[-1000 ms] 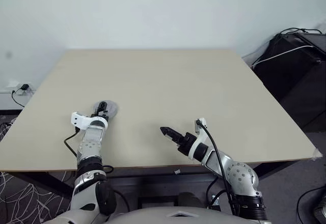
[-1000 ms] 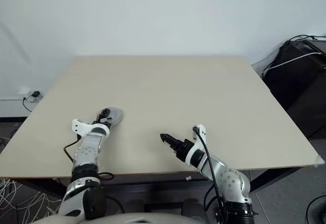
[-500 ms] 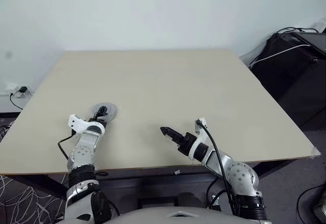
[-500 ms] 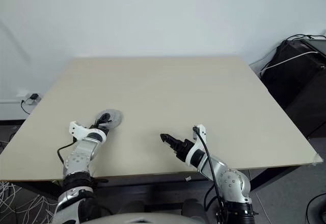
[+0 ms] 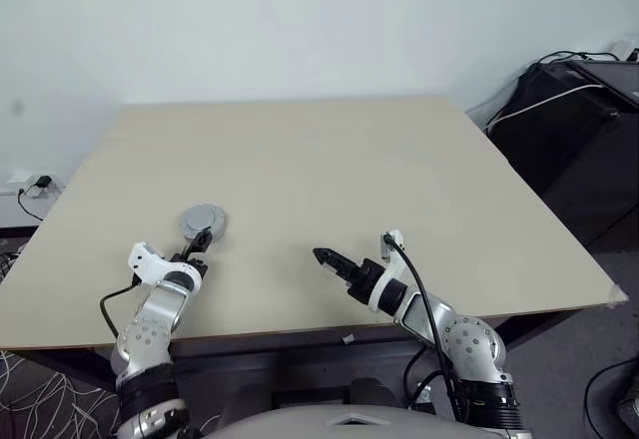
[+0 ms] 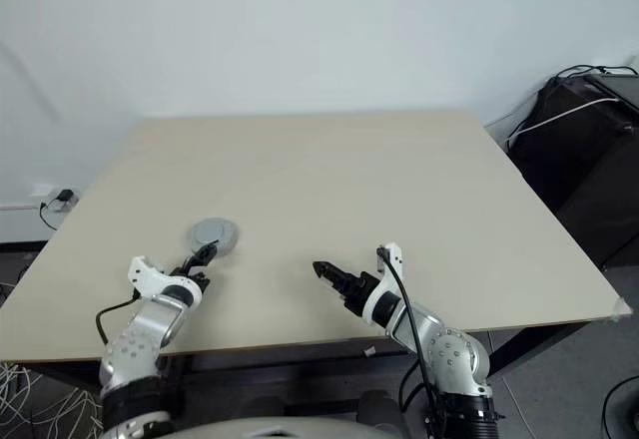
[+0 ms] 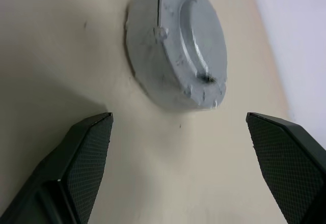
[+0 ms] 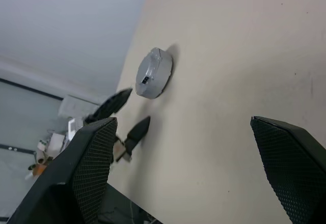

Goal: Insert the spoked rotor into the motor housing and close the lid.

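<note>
1. The lid (image 7: 175,43), a round silvery-grey cap, lies closed over the motor housing left of the table's (image 5: 399,160) middle; no rotor is visible, presumably inside.
2. The left end effector (image 5: 199,243) sits just short of it, jaws wide, holding nothing.
3. The right end effector (image 5: 324,258) hovers near the front edge, well apart, also wide and empty.
4. The task looks finished; what remains is clearing the arms.
</note>
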Robot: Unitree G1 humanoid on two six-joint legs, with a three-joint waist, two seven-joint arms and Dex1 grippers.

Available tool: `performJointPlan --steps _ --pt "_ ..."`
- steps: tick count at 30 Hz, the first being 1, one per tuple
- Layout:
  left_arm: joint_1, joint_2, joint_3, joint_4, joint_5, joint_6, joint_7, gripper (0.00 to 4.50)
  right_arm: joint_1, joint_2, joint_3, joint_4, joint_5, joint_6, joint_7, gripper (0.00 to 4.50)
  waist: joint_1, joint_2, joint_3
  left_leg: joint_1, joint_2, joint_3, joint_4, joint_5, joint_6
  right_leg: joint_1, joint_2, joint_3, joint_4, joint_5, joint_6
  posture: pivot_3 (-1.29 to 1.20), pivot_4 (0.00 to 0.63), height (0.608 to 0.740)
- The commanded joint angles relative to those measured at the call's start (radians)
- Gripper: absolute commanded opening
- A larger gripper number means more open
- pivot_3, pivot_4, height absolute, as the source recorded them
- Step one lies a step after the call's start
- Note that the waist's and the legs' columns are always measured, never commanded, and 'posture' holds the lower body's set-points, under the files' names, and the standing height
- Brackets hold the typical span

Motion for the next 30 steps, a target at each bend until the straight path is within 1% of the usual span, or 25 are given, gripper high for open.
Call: performJointPlan --steps 1,4,5,8,10,13,15,17,19,21,23,26,30 --pt "0.107 0.032 -0.126 -0.045 0.084 0.022 -0.112 4.47 -0.011 0.004 0.005 -0.024 0.001 -0.004 0.018 4.5 0.001 0.0 0.0 0.0 0.0 0.0 0.0 0.0 0.0 0.0 0.0 0.0 0.0 0.0 -0.001 0.0 0.0 0.74" --pt "0.157 0.105 -0.227 -0.096 0.153 -0.014 -0.256 4.47 -0.009 -0.003 0.014 -0.03 -0.01 -0.008 0.034 4.5 0.003 0.0 0.002 -0.001 0.0 0.0 0.0 -0.001 0.0 -0.001 -0.001 0.0 0.0 -0.001 -0.002 0.0 0.0 0.74" --pt "0.17 0.138 -0.271 -0.106 0.201 -0.043 -0.299 4.47 -0.008 -0.009 0.021 -0.034 -0.02 -0.013 0.041 4.5 0.005 0.0 0.002 -0.001 0.001 0.0 0.0 -0.001 -0.001 -0.001 -0.001 0.0 0.0 -0.001 -0.002 0.0 0.0 0.74" --pt "0.19 0.186 -0.355 -0.125 0.294 -0.122 -0.39 4.47 -0.003 -0.027 0.048 -0.051 -0.064 -0.043 0.065 4.5 0.007 0.001 0.005 -0.001 0.001 0.0 -0.001 -0.001 -0.001 -0.002 -0.003 -0.001 0.0 -0.002 -0.002 0.0 0.0 0.74" --pt "0.198 0.216 -0.425 -0.135 0.389 -0.216 -0.444 4.47 0.004 -0.04 0.071 -0.065 -0.114 -0.084 0.081 4.5 0.012 0.001 0.007 -0.003 0.0 0.0 -0.001 -0.001 0.0 -0.003 -0.005 -0.001 0.0 -0.002 -0.002 0.0 0.0 0.74" --pt "0.2 0.227 -0.509 -0.129 0.53 -0.404 -0.496 4.47 0.023 -0.055 0.106 -0.088 -0.199 -0.166 0.104 4.5 0.018 -0.002 0.011 -0.007 0.0 0.0 -0.001 -0.001 0.0 -0.006 -0.005 -0.001 0.0 -0.002 -0.003 0.0 0.0 0.74" --pt "0.194 0.22 -0.551 -0.114 0.622 -0.527 -0.491 4.47 0.041 -0.06 0.129 -0.105 -0.267 -0.248 0.119 4.5 0.023 -0.004 0.014 -0.009 0.0 0.0 -0.001 -0.001 0.0 -0.008 -0.005 -0.001 0.0 -0.001 -0.003 0.0 0.0 0.74" --pt "0.188 0.201 -0.573 -0.094 0.687 -0.625 -0.471 4.47 0.06 -0.08 0.169 -0.113 -0.38 -0.361 0.123 4.5 0.028 -0.003 0.013 -0.013 0.001 0.0 -0.001 -0.001 0.0 -0.013 -0.005 -0.001 0.0 -0.001 -0.003 0.0 0.0 0.74" --pt "0.182 0.186 -0.592 -0.069 0.758 -0.717 -0.442 4.47 0.079 -0.083 0.195 -0.101 -0.504 -0.497 0.098 4.5 0.033 -0.003 0.013 -0.018 0.001 0.0 -0.001 -0.001 0.0 -0.018 -0.005 -0.001 0.0 -0.001 -0.003 0.0 0.0 0.74" --pt "0.179 0.17 -0.606 -0.039 0.829 -0.812 -0.403 4.47 0.098 -0.095 0.231 -0.069 -0.659 -0.67 0.064 4.5 0.039 -0.003 0.014 -0.019 0.0 0.0 -0.001 0.0 0.001 -0.019 -0.005 -0.001 0.0 -0.001 -0.002 0.0 0.0 0.74" --pt "0.184 0.14 -0.607 -0.019 0.862 -0.895 -0.366 4.47 0.12 -0.096 0.246 -0.037 -0.758 -0.79 0.035 4.5 0.044 -0.004 0.014 -0.018 0.0 0.001 -0.001 0.0 0.002 -0.018 -0.004 -0.001 0.0 -0.001 -0.002 0.0 0.0 0.74" --pt "0.205 0.119 -0.619 0.006 0.889 -0.987 -0.357 4.47 0.158 -0.096 0.246 -0.005 -0.832 -0.903 0.018 4.5 0.051 -0.005 0.014 -0.018 0.0 0.001 0.0 0.001 0.004 -0.017 -0.004 -0.001 0.0 -0.001 -0.001 0.0 0.0 0.74" --pt "0.245 0.098 -0.626 0.021 0.912 -1.035 -0.334 4.47 0.215 -0.109 0.225 0.004 -0.841 -0.986 0.05 4.5 0.052 -0.005 0.015 -0.017 0.001 0.001 0.001 0.002 0.005 -0.016 -0.003 -0.001 0.001 -0.001 -0.001 0.0 0.0 0.74"
